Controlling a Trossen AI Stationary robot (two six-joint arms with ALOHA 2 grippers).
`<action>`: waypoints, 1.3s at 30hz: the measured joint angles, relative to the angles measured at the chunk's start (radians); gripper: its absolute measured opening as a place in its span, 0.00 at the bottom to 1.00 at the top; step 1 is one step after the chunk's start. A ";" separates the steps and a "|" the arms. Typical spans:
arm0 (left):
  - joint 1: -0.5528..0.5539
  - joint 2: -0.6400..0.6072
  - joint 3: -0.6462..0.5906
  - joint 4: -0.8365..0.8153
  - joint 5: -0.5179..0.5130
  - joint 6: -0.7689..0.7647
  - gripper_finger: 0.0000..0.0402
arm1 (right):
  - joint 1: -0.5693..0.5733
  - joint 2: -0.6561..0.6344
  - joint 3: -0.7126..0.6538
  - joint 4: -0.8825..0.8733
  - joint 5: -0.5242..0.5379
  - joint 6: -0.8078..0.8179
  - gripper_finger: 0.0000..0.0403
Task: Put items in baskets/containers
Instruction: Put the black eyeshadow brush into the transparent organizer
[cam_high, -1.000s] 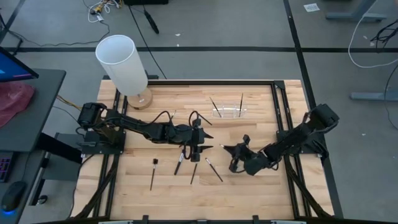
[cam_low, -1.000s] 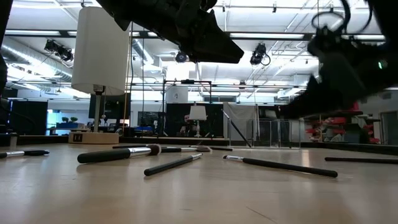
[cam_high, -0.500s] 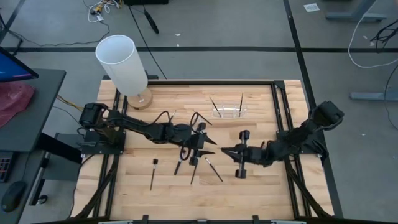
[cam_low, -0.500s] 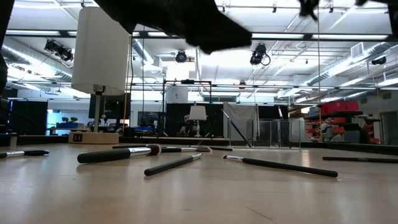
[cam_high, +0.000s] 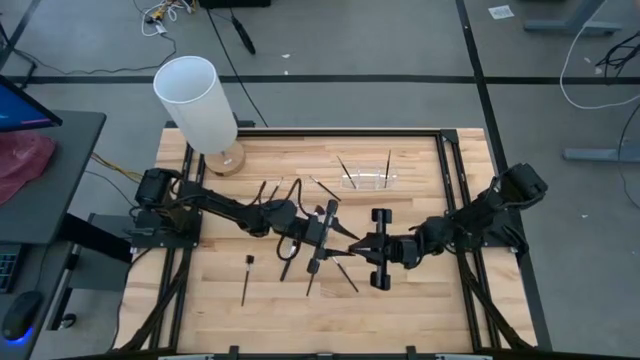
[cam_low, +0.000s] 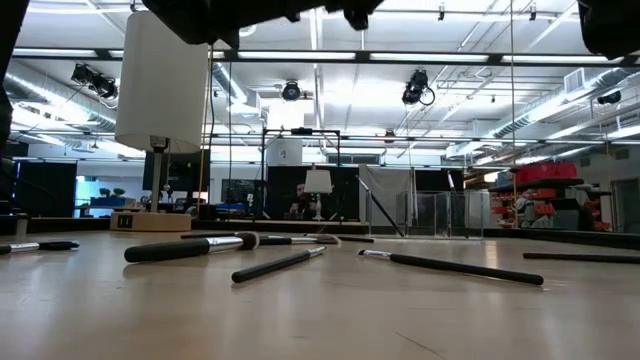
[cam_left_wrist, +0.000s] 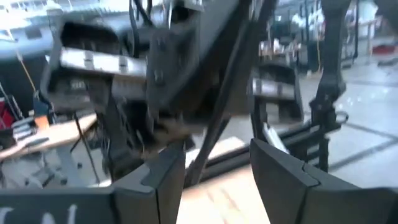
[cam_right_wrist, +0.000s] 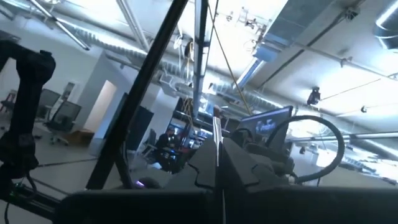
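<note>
Wooden counter (cam_high: 420, 295): both end effectors meet mid-counter. Left end effector (cam_high: 335, 222) spread; right end effector (cam_high: 352, 240) pressed together on a brush (cam_right_wrist: 214, 146). Other brushes (cam_high: 246, 279) lie nearby; holder (cam_high: 368, 179) sits at far edge.

clear holder (cam_high: 368, 180) barely visible (near-transparent), left wrist view blurred
</note>
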 joint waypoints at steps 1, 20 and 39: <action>-0.002 0.000 0.000 0.003 0.000 -0.006 0.45 | 0.000 0.008 0.006 0.000 -0.003 -0.008 0.01; -0.007 0.000 0.000 -0.017 0.016 -0.019 0.08 | 0.019 0.091 0.064 -0.011 0.075 -0.008 0.03; -0.025 -0.001 0.000 -0.379 -0.439 0.022 0.03 | 0.168 0.030 0.062 -0.377 0.767 0.129 0.31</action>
